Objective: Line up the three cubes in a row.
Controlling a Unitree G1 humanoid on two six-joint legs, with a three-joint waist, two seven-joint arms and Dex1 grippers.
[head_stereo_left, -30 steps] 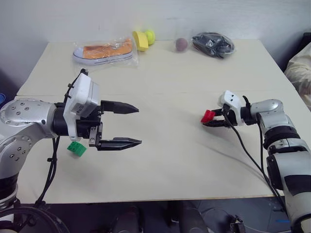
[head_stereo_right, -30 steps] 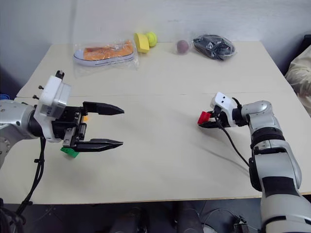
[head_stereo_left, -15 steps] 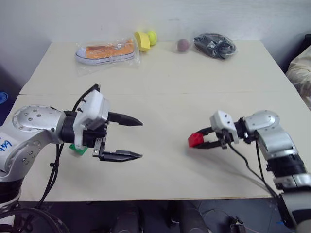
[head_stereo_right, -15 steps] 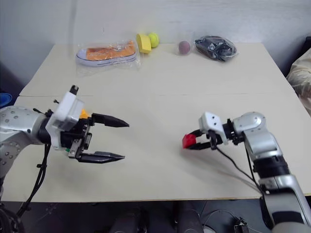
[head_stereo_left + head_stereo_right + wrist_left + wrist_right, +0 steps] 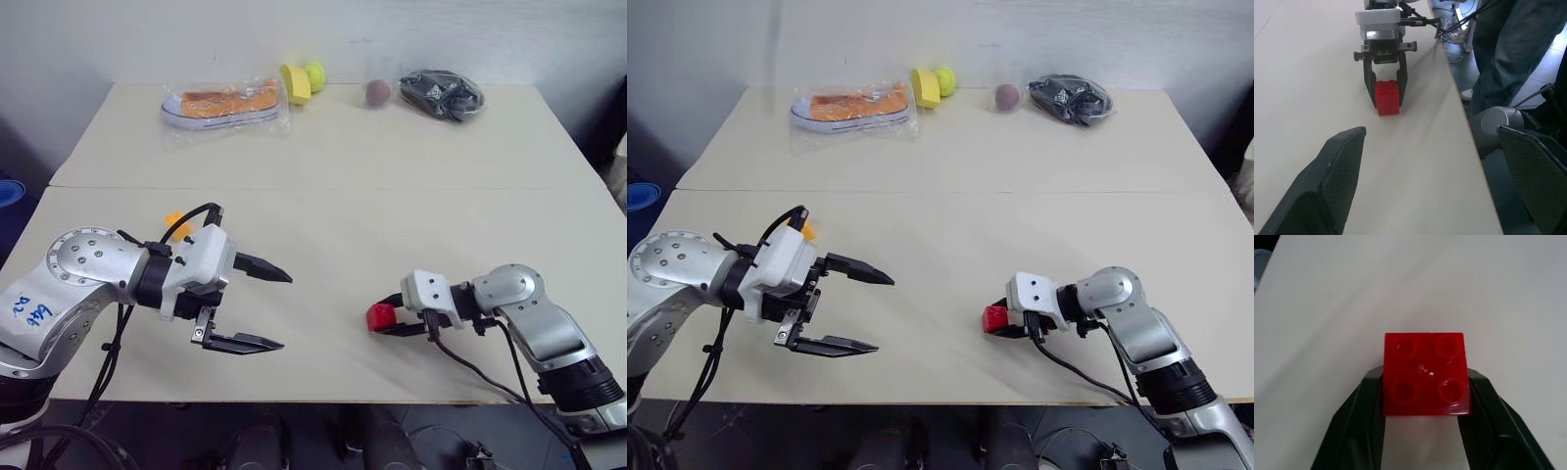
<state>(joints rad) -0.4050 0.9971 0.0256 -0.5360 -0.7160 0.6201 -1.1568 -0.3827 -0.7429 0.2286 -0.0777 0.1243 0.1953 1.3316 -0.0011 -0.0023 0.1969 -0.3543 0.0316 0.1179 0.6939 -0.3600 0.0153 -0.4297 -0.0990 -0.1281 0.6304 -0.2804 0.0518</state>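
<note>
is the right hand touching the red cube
Touching: the right wrist view shows both fingers of the right hand pressed against the red cube.

Both arms were silver-grey metal with rounded joint housings ringed by small screws. The left arm's housing carried blue handwritten marks. A white box sat directly behind the two black, tapering fingers of the left gripper [image 5: 257,305], and another behind those of the right gripper [image 5: 388,317]. Black collars joined box to forearm, and black cables looped back from behind the fingers. The finger pads [image 5: 1334,182] were cross-hatched.
</note>
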